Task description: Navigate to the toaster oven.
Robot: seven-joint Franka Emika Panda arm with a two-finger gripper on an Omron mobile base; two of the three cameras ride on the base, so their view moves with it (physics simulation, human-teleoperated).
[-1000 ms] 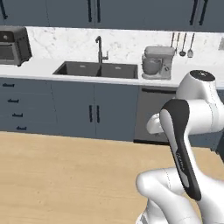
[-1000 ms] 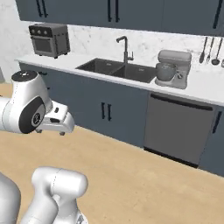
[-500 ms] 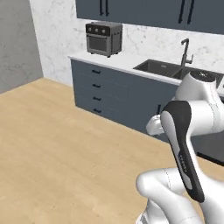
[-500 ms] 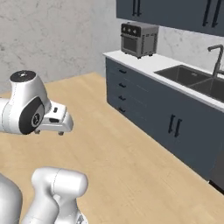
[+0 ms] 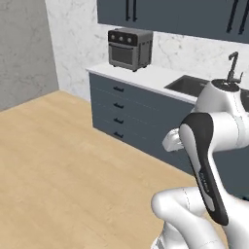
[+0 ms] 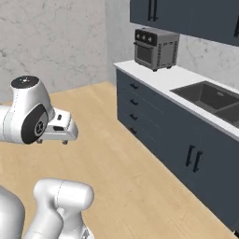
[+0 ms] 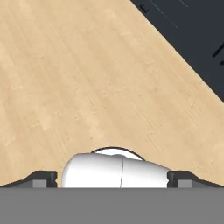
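Gripper: hangs over the bare floor, folded in close to the arm's body; in the hand view its two dark finger tips sit far apart at the lower corners, so it stands wide and holds nothing.
Wooden floor: light planks under the hand, running out to the foot of the cabinets.
Base cabinets: dark blue-grey fronts with small black handles, a stack of drawers at the far end of the run; they cross the right base view from the middle to the lower right.
Countertop: white slab on top of the cabinets, ending short of the wall corner.
Sink: dark basin sunk into the countertop, well apart from the oven along the run.
Faucet: black, partly behind the arm's shoulder in the left base view.
Toaster oven: stands upright on the far end of the countertop, against the marble backsplash and below the upper cabinets; dark window door faces the room, black strip with knobs along the top; also plain in the right base view.
Upper cabinets: dark blue, above the oven and sink.
Wall: grey and mottled, beyond the end of the counter.
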